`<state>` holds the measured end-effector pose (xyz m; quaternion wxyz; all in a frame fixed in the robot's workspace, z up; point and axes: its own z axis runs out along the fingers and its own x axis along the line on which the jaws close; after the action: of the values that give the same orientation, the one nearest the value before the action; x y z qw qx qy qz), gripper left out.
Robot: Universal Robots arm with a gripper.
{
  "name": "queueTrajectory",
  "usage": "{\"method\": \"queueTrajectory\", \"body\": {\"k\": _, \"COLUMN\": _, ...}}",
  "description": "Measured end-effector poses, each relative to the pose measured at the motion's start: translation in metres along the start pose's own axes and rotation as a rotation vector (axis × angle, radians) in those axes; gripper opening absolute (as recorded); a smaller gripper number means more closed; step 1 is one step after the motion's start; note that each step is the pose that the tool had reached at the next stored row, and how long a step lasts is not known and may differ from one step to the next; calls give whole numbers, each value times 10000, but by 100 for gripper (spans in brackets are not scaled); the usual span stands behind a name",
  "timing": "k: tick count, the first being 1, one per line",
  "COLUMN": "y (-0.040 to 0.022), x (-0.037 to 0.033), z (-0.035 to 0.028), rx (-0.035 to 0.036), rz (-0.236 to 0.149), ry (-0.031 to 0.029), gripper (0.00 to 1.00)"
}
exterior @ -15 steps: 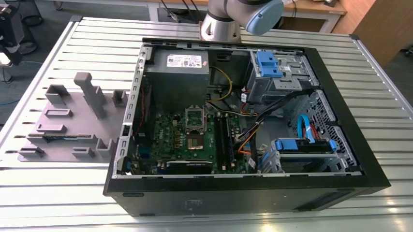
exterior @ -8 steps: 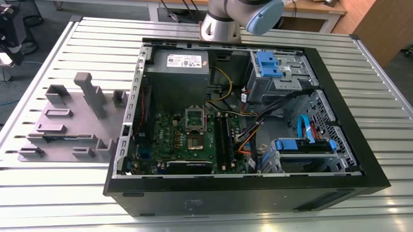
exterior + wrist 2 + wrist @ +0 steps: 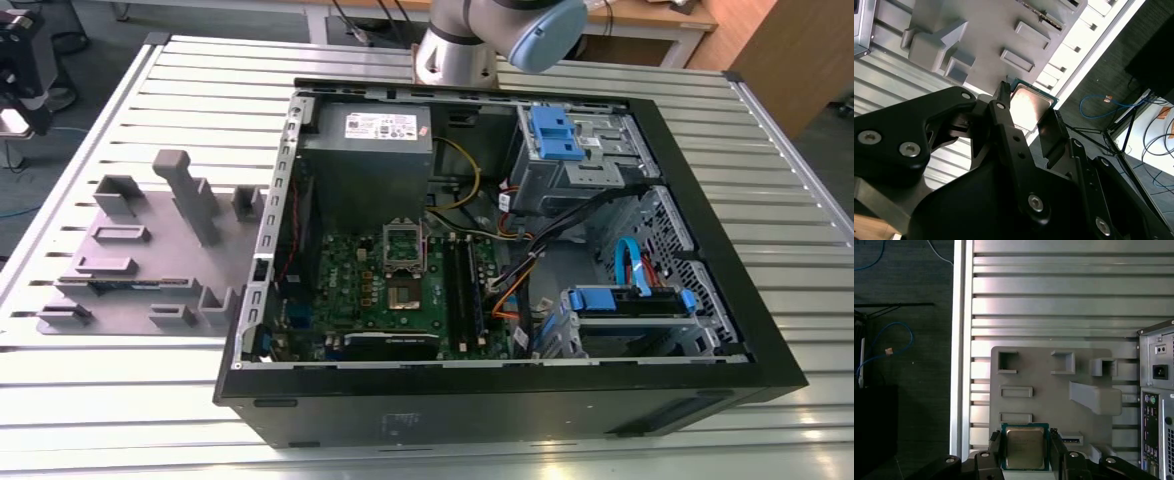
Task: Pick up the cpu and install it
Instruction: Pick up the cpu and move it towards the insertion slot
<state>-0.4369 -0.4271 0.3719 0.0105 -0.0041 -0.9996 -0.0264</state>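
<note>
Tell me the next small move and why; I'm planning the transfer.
Probably carry the small silver-topped square cpu, clamped in the black hand, across to the open black computer case: it hangs over the grey plastic fixture plate, outside the case.

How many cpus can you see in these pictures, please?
1. The cpu is held between the fingers of the gripper in both wrist views, with the grey fixture plate behind it. Another might be hidden inside the computer case.

No legible text anywhere; white label (image 3: 380, 126) on the power supply (image 3: 363, 175), its print too small
</note>
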Motion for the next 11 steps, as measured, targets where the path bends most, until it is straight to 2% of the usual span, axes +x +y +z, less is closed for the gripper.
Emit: {"method": "queueTrajectory", "body": {"k": 11, "y": 0, "x": -70, "z": -1, "rx": -1, "rz": -1, "ry": -1, "gripper": 47}}
